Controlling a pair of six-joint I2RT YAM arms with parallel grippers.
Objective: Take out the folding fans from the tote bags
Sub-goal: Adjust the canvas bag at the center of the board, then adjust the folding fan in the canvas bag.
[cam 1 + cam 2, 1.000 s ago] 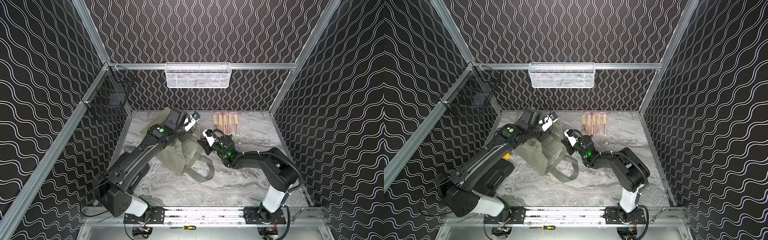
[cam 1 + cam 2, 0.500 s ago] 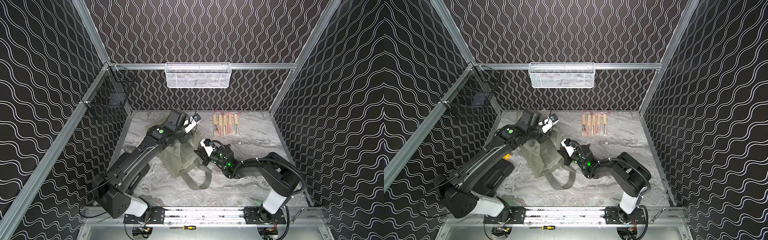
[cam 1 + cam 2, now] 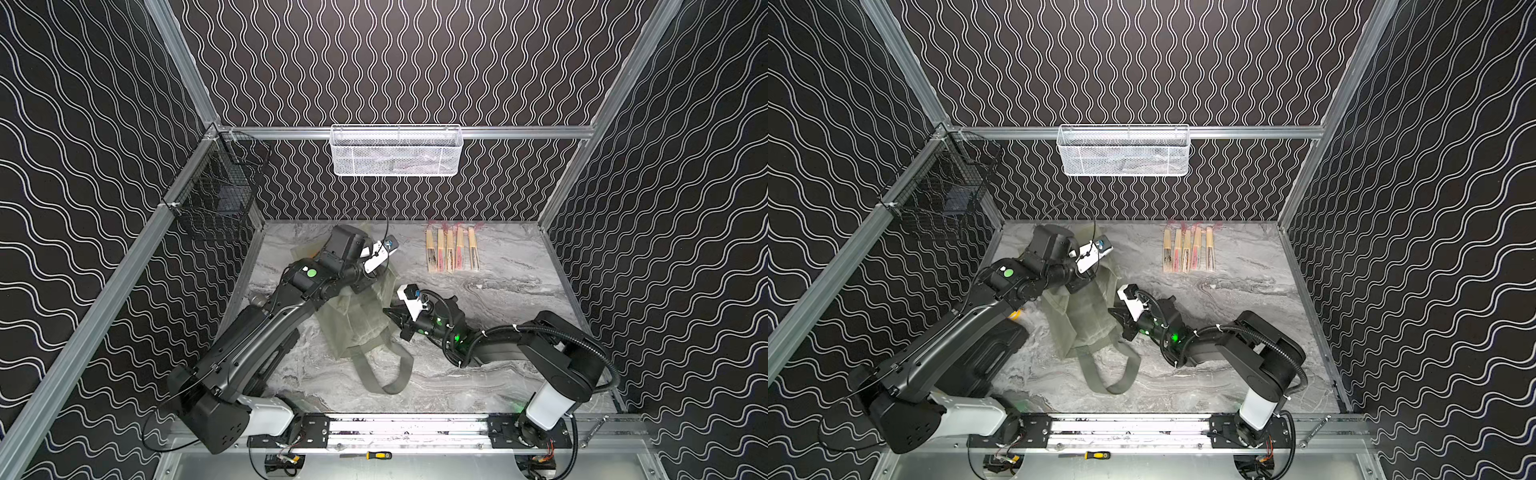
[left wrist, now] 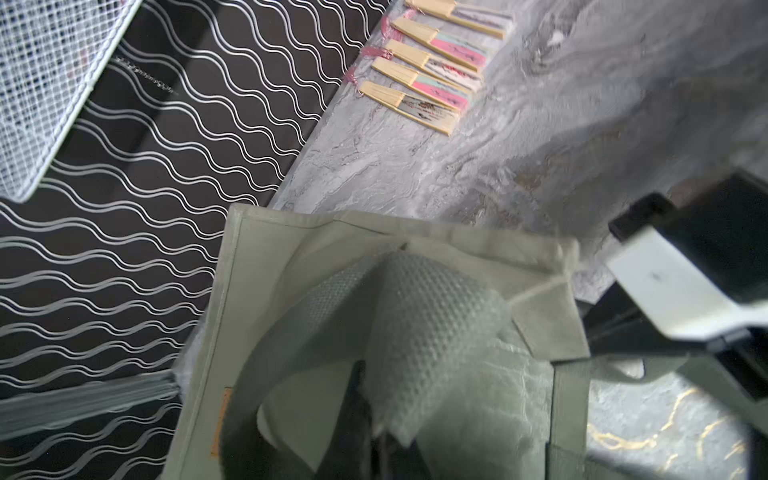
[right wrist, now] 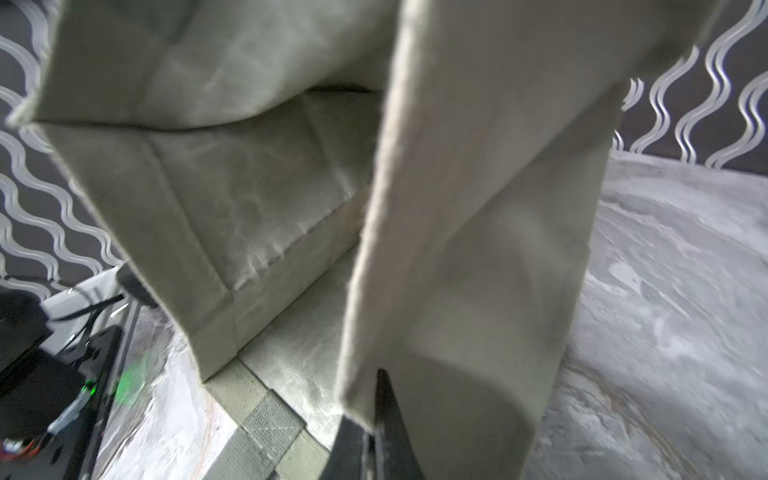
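Five fans [image 3: 452, 249] out, side by side on worktop [image 3: 498, 299], upper right of centre in both top views. Tote [image 3: 353, 320] at frame centre, one strap trailing toward lower edge. L hand [image 4: 370, 419] clamped on tote strap at upper end; R hand [image 5: 374, 419] pinched shut on tote edge. No fan seen in the visible part of tote interior; rest hidden. Prob. late stage: any leftovers to check.

In both top views, light falls evenly from above and focus is sharp; the pale marble worktop [image 3: 436, 390] is brightest, with a black object under the left arm [image 3: 257, 345] at 8 o'clock. In both wrist views, the tote bag [image 5: 478, 208] near the lens looks soft.
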